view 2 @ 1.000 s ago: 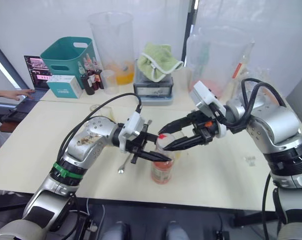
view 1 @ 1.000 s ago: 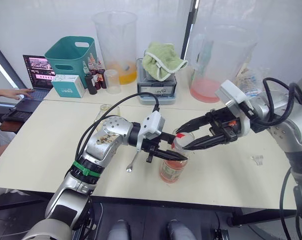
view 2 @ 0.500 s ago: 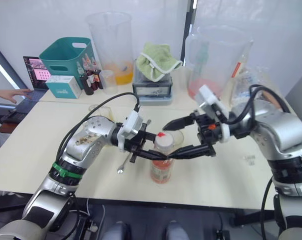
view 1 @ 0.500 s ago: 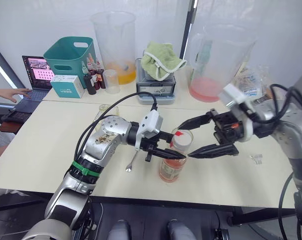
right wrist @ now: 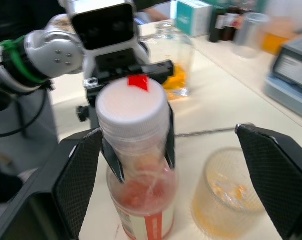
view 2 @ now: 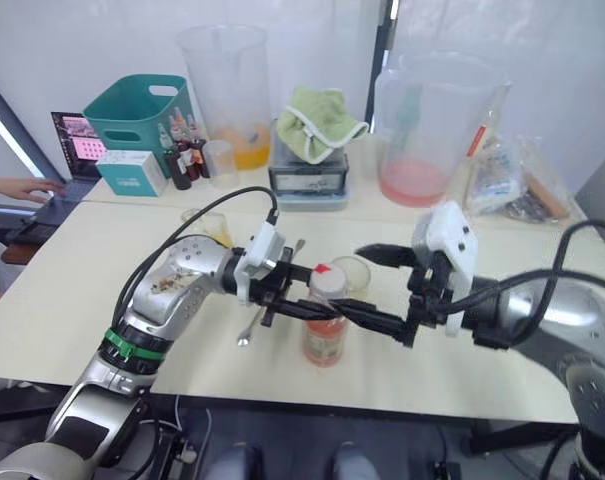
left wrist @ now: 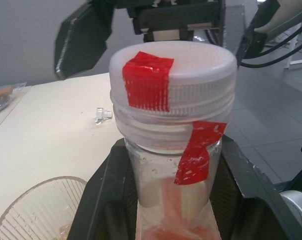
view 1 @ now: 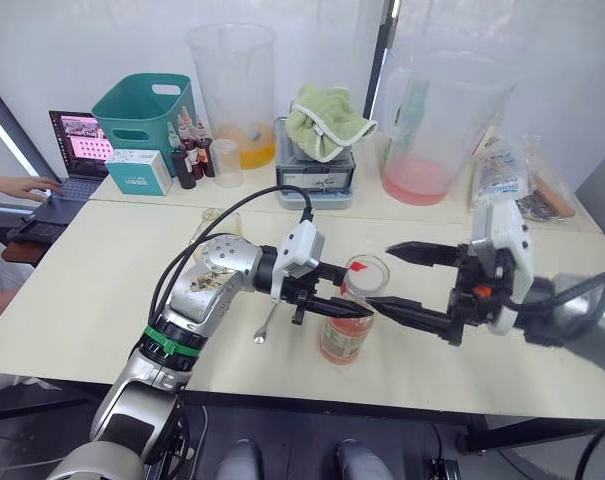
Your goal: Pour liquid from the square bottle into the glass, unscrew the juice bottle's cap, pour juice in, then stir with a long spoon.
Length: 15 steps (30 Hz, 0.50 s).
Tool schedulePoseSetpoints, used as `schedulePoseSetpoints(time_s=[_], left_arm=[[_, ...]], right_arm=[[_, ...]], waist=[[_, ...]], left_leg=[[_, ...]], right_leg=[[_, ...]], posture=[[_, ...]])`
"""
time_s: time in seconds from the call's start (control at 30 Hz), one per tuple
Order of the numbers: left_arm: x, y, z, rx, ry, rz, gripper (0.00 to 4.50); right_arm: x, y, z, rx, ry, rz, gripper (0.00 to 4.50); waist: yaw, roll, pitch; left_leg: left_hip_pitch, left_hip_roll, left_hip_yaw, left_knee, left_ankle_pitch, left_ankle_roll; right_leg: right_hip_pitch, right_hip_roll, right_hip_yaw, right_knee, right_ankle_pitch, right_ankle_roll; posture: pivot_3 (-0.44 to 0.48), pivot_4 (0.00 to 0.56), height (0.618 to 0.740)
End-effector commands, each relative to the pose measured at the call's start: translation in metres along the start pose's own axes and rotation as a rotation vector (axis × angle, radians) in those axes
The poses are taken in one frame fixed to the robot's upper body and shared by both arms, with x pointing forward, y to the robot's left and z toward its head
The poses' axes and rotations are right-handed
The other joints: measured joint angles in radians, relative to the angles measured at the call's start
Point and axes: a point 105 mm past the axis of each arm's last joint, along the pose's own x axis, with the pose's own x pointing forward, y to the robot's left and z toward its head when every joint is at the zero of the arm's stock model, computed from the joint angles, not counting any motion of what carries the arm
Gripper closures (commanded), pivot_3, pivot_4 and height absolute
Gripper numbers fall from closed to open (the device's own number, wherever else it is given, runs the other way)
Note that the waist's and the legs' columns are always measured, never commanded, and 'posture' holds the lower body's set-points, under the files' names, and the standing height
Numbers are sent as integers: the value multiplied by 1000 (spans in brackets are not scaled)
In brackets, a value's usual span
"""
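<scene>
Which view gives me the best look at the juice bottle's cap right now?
The left wrist view: the juice bottle's cap sits close, side-on, red tape plain. The right wrist view shows its top between the left gripper fingers. The eye views show it small.

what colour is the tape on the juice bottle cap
Red, on the white cap; clearest in the left wrist view.
</scene>
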Motion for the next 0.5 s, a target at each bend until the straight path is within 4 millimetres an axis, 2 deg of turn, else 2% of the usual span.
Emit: schedulePoseSetpoints(time_s=[0.03,0.17,0.5], left_arm=[[-1,-1,-7,-14,31,5,2994],[0,0,-6,-15,26,4,2994],[1,0,-7,-19,24,-1,2994]], right_arm=[[-3,13,11,-19,-58,-53,15],[4,27,7,20,-56,-93,15],[3,22,16,64,-81,-152,15]], waist=[[-4,0,0],[-4,0,0],[-4,0,0]], left_leg=[[1,0,0,0,0,0],[1,0,0,0,0,0],[1,0,-1,0,0,0]], right_leg=[[1,0,0,0,0,0],[2,0,0,0,0,0],[2,0,0,-1,0,0]], posture=[[0,150,740],[0,150,740],[0,150,740]])
